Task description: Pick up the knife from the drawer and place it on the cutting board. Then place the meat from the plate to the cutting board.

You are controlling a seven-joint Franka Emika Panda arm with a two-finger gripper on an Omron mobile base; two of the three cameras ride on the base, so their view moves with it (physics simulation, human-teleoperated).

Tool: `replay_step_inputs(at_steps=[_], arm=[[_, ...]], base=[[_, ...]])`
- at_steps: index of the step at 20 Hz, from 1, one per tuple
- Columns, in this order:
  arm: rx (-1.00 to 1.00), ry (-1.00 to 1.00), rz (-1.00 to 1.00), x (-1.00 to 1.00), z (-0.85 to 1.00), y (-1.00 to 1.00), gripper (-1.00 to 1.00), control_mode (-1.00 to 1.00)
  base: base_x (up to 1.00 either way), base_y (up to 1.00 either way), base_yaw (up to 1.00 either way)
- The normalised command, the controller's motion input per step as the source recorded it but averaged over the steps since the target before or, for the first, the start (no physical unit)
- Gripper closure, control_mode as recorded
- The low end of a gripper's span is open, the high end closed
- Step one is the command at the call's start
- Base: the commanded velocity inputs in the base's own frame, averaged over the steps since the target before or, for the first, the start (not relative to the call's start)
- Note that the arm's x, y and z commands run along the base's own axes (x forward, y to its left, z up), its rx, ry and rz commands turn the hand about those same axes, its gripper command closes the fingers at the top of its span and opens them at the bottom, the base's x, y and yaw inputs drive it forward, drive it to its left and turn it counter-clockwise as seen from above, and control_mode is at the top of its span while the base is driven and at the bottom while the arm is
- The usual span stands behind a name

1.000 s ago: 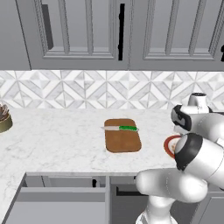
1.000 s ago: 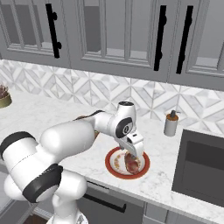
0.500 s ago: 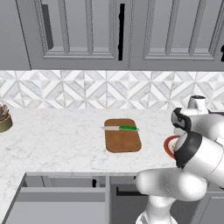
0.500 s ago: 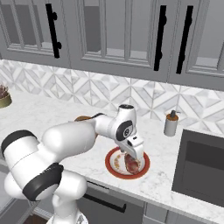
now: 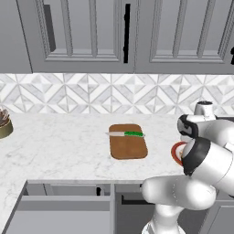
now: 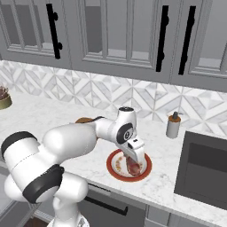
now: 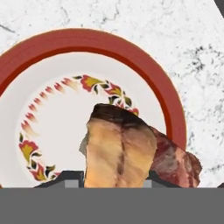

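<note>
Meat point(image 7: 120, 151) sits clamped in my gripper point(image 6: 134, 166), down on the plate point(image 6: 114, 168) toward its 5 o'clock side in the hand view. Across the bench point(image 5: 59, 151), the knife point(image 5: 125, 134) lies flat on the cutting board point(image 5: 128, 147) near its 12 o'clock edge. At 7 o'clock below, the drawer point(image 5: 55, 215) stands open.

White arm — thick, rounded glossy segments, bulging at elbow and shoulder. Dark charcoal bands ring joints; black disc caps on joint sides. Wrist housing white with dark circular face and small pale mark. Gripper point(image 6: 134, 165) — boxy white hand body, small dark fingertips. No visible cables, screws or lettering discernible.
</note>
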Motion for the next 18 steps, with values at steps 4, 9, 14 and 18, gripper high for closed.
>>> replay_step_inputs(at_steps=[4, 9, 14, 18], arm=[[-0.02, -0.01, 0.0, -0.01, 0.31, 0.28, 1.0, -1.0], [-0.07, -0.02, 0.03, 0.0, 0.5, 0.92, 1.0, -1.0], [-0.01, -0.06, 0.11, 0.14, 0.24, 0.94, 1.0, -1.0], [0.0, -0.08, 0.17, 0.27, 0.01, 0.9, 1.0, -1.0]], base=[[0.0, 0.0, 0.0], [0.0, 0.0, 0.0], [0.0, 0.0, 0.0], [0.0, 0.0, 0.0]])
